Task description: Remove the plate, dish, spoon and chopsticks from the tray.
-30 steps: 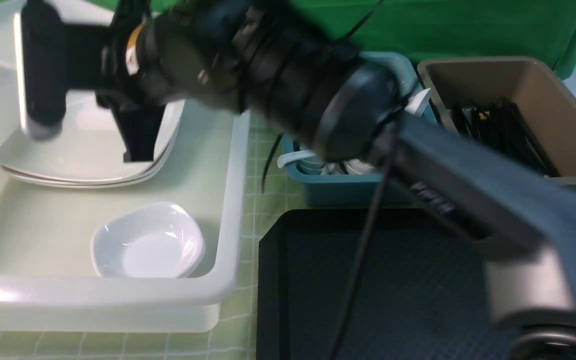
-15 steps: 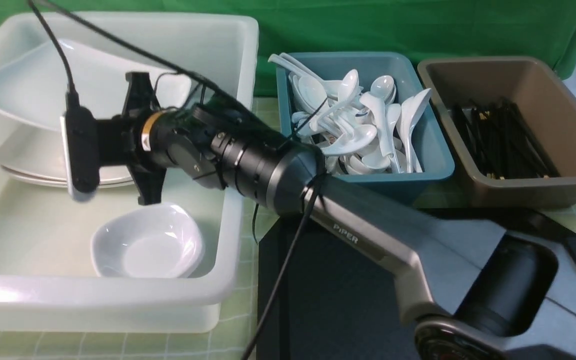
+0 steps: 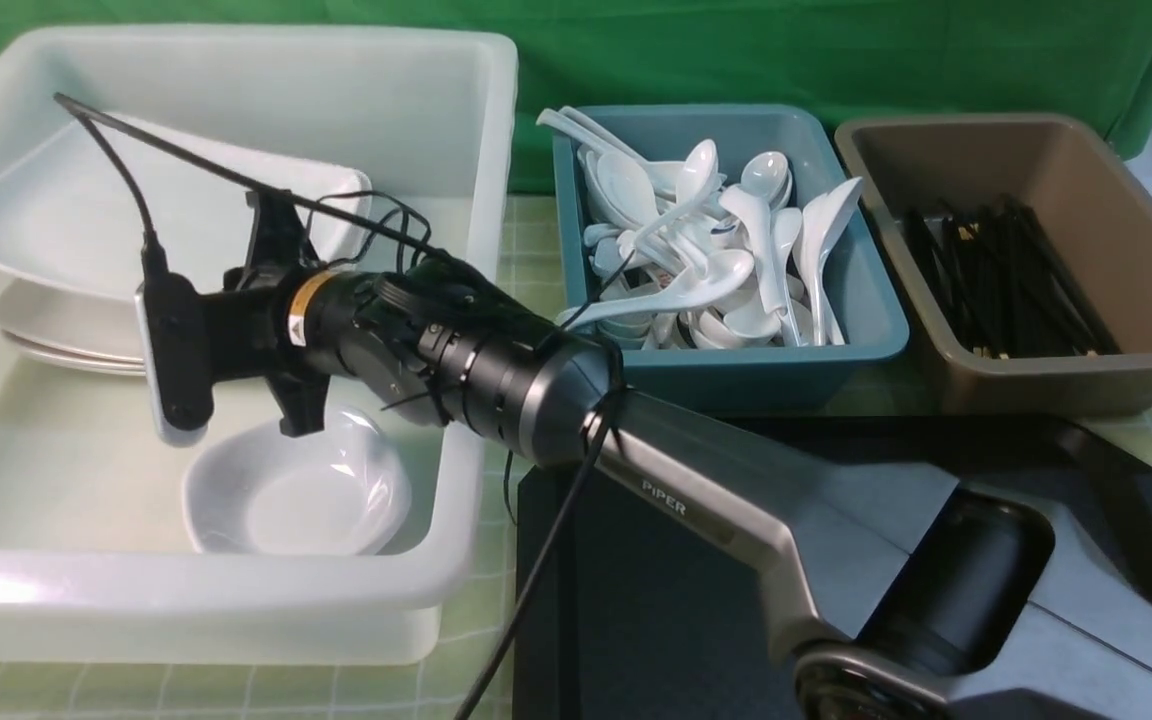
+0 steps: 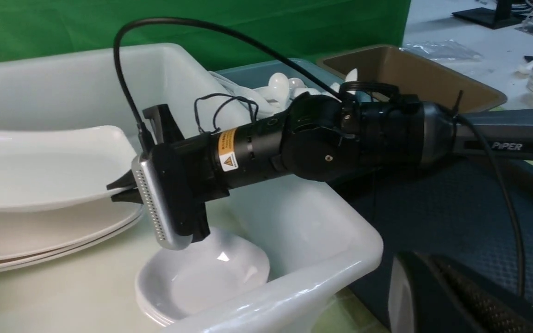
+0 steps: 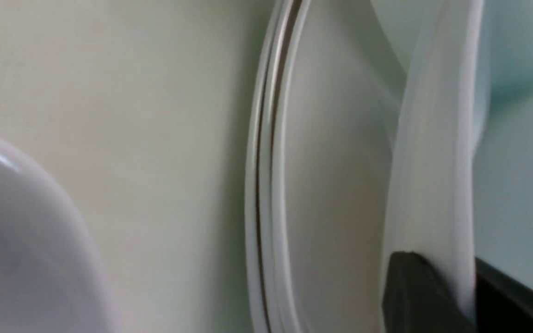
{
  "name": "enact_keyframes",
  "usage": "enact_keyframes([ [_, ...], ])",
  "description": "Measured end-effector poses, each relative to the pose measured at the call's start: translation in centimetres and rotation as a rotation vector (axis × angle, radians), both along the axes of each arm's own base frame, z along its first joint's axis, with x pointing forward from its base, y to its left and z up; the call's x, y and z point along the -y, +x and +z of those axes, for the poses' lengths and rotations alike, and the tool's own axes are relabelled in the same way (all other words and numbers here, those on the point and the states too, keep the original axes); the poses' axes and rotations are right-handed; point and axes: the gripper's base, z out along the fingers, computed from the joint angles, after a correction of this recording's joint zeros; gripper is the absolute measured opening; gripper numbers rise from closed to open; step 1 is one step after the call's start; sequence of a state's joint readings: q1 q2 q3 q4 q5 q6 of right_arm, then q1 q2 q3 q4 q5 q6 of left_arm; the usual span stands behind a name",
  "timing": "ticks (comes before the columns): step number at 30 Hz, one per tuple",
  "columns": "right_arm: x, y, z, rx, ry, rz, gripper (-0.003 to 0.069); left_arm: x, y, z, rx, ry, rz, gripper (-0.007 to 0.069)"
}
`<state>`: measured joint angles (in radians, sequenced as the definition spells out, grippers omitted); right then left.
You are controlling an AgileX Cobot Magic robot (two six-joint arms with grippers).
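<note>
My right gripper (image 3: 226, 305) reaches across into the white tub (image 3: 476, 330) and is shut on the rim of the large white plate (image 3: 86, 210). It holds the plate tilted just above a stack of like plates (image 3: 56, 335). In the right wrist view the plate's rim (image 5: 437, 185) sits between the black fingers (image 5: 414, 291). The left wrist view shows the same grip on the plate (image 4: 40, 166). The black tray (image 3: 696, 620) lies under the right arm. Of my left gripper only one finger (image 4: 437, 296) shows. A small white dish (image 3: 296, 490) lies in the tub.
A teal tub (image 3: 866, 330) behind the tray holds several white spoons (image 3: 726, 250). A brown tub (image 3: 1126, 240) to its right holds black chopsticks (image 3: 1006, 270). The right arm's link (image 3: 736, 500) and cable cross the tray. A green cloth hangs behind.
The right arm has swung down and away from the camera. It has lowered the tilted plate closer to the stack in the white tub.
</note>
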<state>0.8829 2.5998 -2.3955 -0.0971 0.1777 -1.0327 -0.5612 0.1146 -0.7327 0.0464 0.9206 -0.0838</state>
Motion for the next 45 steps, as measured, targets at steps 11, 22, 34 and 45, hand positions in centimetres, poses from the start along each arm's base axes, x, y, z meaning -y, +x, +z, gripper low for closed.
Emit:
enact_keyframes([
  [11,1.2,0.6,0.7,-0.181,0.077,-0.122,0.0388,0.2,-0.1,0.0,-0.01,-0.015,-0.027,0.0008],
  [22,4.8,-3.9,11.9,-0.437,0.061,-0.282,0.0393,0.3,-0.2,0.0,-0.011,-0.019,-0.033,0.0008],
  [34,15.3,-12.3,25.7,-0.756,0.226,-0.6,0.0022,4.1,4.1,1.8,0.091,0.092,-0.171,0.0008],
  [45,24.8,-20.0,25.4,-0.874,0.213,-0.737,0.0022,4.4,4.3,2.0,0.295,0.015,-0.175,0.0008],
])
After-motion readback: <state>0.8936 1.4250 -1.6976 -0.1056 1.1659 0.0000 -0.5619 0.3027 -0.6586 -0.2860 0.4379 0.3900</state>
